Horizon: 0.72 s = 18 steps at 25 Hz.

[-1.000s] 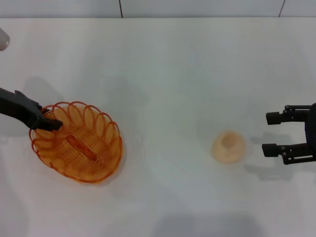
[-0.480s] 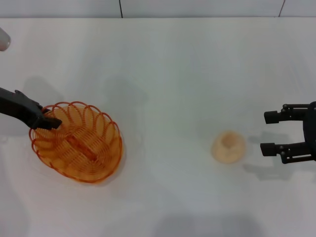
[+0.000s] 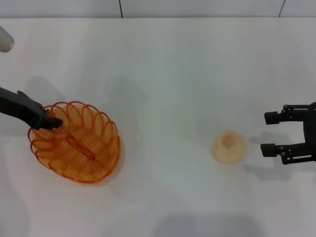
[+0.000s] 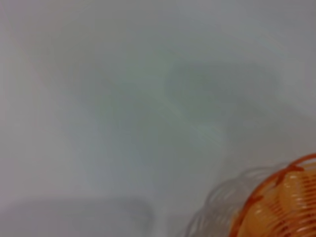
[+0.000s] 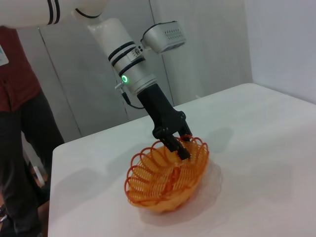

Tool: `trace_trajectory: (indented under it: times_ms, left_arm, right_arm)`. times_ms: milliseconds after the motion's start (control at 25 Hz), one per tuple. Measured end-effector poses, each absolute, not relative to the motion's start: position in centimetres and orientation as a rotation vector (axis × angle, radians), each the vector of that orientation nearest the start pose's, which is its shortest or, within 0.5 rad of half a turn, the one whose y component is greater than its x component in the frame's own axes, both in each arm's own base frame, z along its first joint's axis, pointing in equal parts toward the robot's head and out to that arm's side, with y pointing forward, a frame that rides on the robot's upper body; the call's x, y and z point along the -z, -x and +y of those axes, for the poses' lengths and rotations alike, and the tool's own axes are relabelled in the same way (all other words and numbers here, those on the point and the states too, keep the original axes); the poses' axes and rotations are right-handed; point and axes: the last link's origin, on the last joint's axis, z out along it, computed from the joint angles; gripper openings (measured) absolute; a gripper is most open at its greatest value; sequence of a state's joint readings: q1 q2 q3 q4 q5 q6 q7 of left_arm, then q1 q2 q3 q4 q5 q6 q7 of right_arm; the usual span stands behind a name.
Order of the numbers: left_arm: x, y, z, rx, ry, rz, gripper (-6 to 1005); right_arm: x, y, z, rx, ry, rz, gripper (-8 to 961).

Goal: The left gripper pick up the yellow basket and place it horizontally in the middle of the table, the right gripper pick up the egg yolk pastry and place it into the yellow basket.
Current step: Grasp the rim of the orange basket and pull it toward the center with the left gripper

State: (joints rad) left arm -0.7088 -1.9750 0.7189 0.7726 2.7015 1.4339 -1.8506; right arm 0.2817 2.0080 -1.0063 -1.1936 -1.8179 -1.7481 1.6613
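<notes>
Step in hand: basket pickup by the left gripper (image 3: 49, 122). Its fingers are closing on the looped rim of the basket (image 3: 75, 141), at the rim's 10 o'clock edge in the head view. The right wrist view shows the fingers at the rim, not yet pinching it, and the basket resting on the desk (image 3: 163, 74). The basket lies at about 8 o'clock on the desk, well apart from the middle.

The pastry (image 3: 228, 146) sits on the desk at about 4 o'clock, untouched. The right gripper (image 3: 268, 133) hangs just beside it at its 3 o'clock side, fingers spread wide, holding nothing.

A person (image 5: 19, 128) stands behind the desk in the right wrist view.

Judgement: first step under way, placement not yet done. The next move calls for gripping the rim, then carrying the basket toward the desk's centre, turning its long axis horizontal, setting it flat and releasing. Only then should the right gripper take the pastry. A rim-only hold may let the basket swing.
</notes>
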Motion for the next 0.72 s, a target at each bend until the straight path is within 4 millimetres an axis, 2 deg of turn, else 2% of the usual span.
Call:
trace_trajectory:
  times_ms: [80,400,720]
  left_arm:
    - [-5.03,30.0,37.78,-0.339,2.641,-0.901,367]
    - [-5.13,29.95,37.98,-0.335,2.631,-0.893,181]
    - [-5.19,29.87,37.98,-0.336,2.637,-0.884,171]
  right_arm:
    - [-6.19,-24.01,28.54,-0.546,2.888,0.469,772]
    - [-6.24,-24.05,28.53,-0.547,2.885,0.471,771]
    - [-6.27,-24.0,28.61,-0.548,2.884,0.468,771]
